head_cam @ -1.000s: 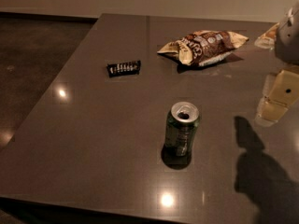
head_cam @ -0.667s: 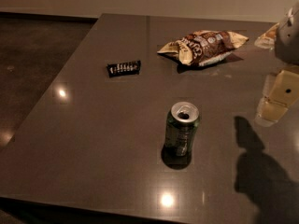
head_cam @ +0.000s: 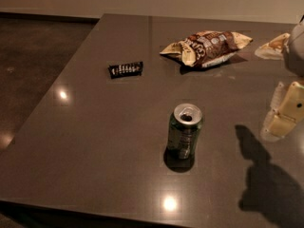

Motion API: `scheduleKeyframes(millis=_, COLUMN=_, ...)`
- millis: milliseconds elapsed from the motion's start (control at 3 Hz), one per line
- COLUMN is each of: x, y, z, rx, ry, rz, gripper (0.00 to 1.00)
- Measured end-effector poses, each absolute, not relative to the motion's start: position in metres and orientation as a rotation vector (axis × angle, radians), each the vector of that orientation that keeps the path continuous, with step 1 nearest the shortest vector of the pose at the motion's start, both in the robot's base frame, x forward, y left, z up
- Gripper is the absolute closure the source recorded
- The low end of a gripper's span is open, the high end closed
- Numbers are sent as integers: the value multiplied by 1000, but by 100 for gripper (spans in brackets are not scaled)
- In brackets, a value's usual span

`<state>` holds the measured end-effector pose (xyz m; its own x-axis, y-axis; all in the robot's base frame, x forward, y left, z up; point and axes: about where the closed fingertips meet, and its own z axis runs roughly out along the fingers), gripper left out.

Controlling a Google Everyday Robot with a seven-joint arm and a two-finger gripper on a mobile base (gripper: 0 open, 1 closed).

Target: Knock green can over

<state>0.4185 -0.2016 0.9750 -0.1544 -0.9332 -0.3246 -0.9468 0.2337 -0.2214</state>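
Observation:
The green can (head_cam: 184, 131) stands upright near the middle of the dark table (head_cam: 95, 141), with its silver top and pull-tab opening facing up. My gripper (head_cam: 284, 112) hangs at the right edge of the camera view, above the table and well to the right of the can, not touching it. Its cream-coloured fingers (head_cam: 289, 108) point downward. Its shadow falls on the table to the lower right.
A brown-and-cream crinkled snack bag (head_cam: 206, 47) lies at the back of the table. A small black packet (head_cam: 125, 70) lies to the back left of the can. A pale part of my gripper hangs at the far right back. The table's left edge borders dark floor.

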Motion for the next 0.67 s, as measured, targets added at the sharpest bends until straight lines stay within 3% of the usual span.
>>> scheduleKeyframes(millis=667, x=383, y=-118, z=939, rx=-1613, ry=1945, rz=402, gripper=0)
